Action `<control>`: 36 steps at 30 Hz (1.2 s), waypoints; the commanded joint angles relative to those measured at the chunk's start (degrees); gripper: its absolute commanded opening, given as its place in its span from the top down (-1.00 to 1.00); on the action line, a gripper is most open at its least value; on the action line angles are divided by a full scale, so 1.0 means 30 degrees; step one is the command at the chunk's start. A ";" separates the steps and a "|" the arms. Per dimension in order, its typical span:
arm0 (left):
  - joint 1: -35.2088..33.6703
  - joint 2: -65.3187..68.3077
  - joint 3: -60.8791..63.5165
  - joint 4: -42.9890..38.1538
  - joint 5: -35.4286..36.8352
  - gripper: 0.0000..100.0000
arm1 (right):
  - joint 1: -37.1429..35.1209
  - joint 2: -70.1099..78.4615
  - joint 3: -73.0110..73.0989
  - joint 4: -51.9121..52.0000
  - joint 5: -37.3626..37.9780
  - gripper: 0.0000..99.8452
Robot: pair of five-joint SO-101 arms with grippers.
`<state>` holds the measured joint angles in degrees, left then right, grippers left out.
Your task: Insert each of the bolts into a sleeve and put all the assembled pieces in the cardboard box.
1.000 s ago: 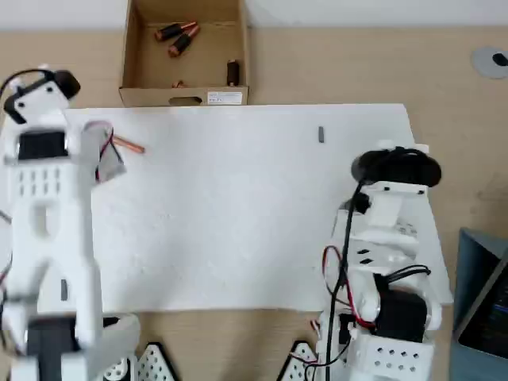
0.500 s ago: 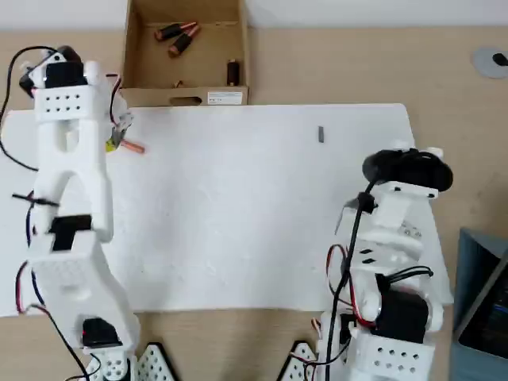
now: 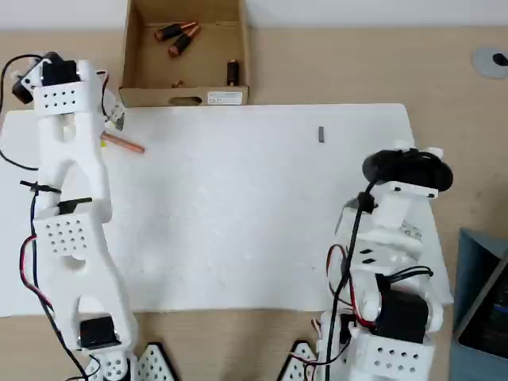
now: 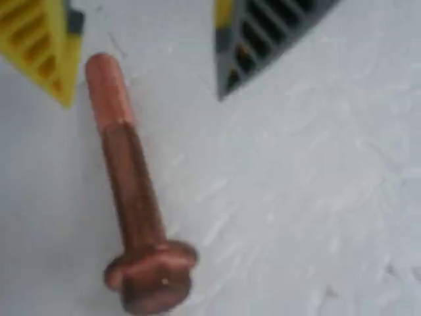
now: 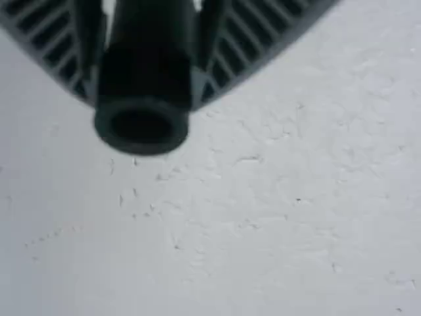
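A copper bolt point(image 3: 124, 144) lies on the white foam mat point(image 3: 238, 222) near its far left corner, close to the cardboard box point(image 3: 184, 97). In the left wrist view the bolt point(image 4: 128, 191) lies flat, head toward the camera. Its plain end sits between the yellow-tipped fingers of my left gripper point(image 4: 141, 59), which is open and just above it. In the high view that gripper point(image 3: 109, 127) hangs over the bolt's end. My right gripper point(image 5: 148, 39) is shut on a black sleeve point(image 5: 141, 105), bore facing the camera, held above the mat at the right.
Inside the box lie assembled pieces point(image 3: 176, 36) and a dark one point(image 3: 232, 73). A small grey mark is on the mat at the far right. A dark bin point(image 3: 480, 302) sits off the mat's right edge.
The left arm has swung forward and stretched out to the bolt, with its gripper now over the bolt's end. The right arm shifted slightly and then held still.
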<state>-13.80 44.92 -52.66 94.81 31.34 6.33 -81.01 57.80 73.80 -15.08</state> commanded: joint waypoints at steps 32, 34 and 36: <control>-0.1465 0.6667 -0.6916 0.0059 0.0059 0.99 | 0.0161 -0.0220 -0.0044 -0.0381 -0.0088 0.98; -0.1495 0.6579 -0.7004 0.0088 0.0059 1.00 | 0.0161 -0.0220 -0.0161 -0.0381 -0.0088 0.98; -0.1407 0.6462 -0.7121 0.0293 0.0029 1.00 | 0.0161 -0.0220 -0.0249 -0.0381 -0.0088 0.98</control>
<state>-17.85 65.23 -72.44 94.46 31.78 6.33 -81.01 57.80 73.80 -15.08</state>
